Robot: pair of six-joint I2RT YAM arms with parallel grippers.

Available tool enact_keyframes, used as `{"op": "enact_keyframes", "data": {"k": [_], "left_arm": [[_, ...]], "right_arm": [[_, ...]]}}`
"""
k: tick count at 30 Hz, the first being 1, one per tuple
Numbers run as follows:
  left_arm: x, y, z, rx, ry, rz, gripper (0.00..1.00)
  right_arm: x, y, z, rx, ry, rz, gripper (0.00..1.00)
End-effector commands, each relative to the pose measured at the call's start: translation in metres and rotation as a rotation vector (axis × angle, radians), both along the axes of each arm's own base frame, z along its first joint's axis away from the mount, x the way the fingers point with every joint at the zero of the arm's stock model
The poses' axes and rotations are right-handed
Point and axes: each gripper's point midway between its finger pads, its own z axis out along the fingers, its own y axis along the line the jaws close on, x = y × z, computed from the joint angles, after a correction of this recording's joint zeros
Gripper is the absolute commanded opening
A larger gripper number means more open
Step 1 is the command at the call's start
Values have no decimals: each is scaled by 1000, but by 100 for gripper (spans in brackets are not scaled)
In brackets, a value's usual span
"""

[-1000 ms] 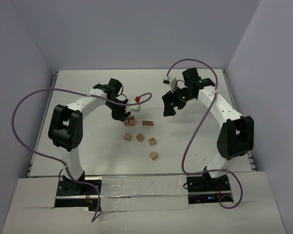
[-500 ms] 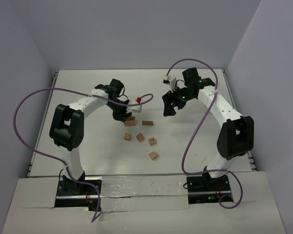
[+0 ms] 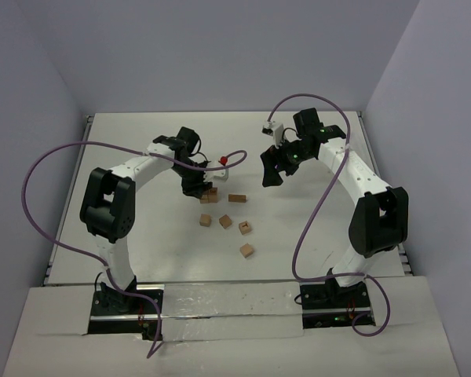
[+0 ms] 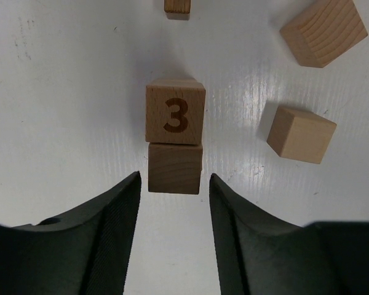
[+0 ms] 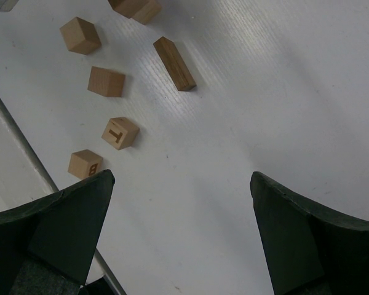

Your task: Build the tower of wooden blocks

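Several loose wood blocks lie mid-table. A block marked 3 [image 4: 175,114] touches a plain block [image 4: 175,167]; they lie side by side on the table [image 3: 210,195]. My left gripper [image 4: 173,195] [image 3: 196,185] is open, pointing down, with the plain block's near end just between its fingertips, not touched. Other blocks: a cuboid [image 3: 237,198] [image 5: 174,63], cubes [image 3: 206,221], [image 3: 225,221], a T block [image 5: 120,133] and a B block [image 5: 85,163]. My right gripper [image 3: 270,170] [image 5: 181,184] is open wide and empty, above bare table right of the blocks. No upright stack shows in any view.
A red-and-white clip [image 3: 221,160] on the purple cable hangs just behind the left gripper. Two more cubes [image 4: 323,31] [image 4: 301,133] lie right of the pair. Walls enclose the white table [image 3: 141,236] at back and sides.
My left gripper has edged slightly right, closer over the pair of blocks. The right arm and the blocks have not moved.
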Motion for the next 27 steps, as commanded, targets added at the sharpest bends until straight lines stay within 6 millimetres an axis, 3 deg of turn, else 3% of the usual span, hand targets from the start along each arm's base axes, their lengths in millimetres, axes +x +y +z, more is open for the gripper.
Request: {"op": "enact_keyframes", "data": {"k": [1, 9, 16, 17, 20, 23, 27], "left_arm": [[9, -9, 13, -32, -35, -16, 58], [6, -5, 29, -31, -55, -11, 80], [8, 19, 103, -179, -137, 100, 86], [12, 34, 117, -212, -150, 177, 87], [16, 51, 154, -299, -240, 279, 91], [6, 83, 193, -474, -297, 494, 99], [11, 119, 205, -610, -281, 823, 99]], "right_arm": [[7, 1, 13, 24, -23, 7, 100], [9, 2, 15, 29, -23, -2, 100], [7, 5, 24, 20, -48, 1, 100], [5, 7, 24, 9, -55, 5, 100], [-1, 15, 20, -9, -50, 8, 99], [-12, 45, 11, -23, -83, 29, 94], [-35, 77, -15, -80, -102, 5, 93]]}}
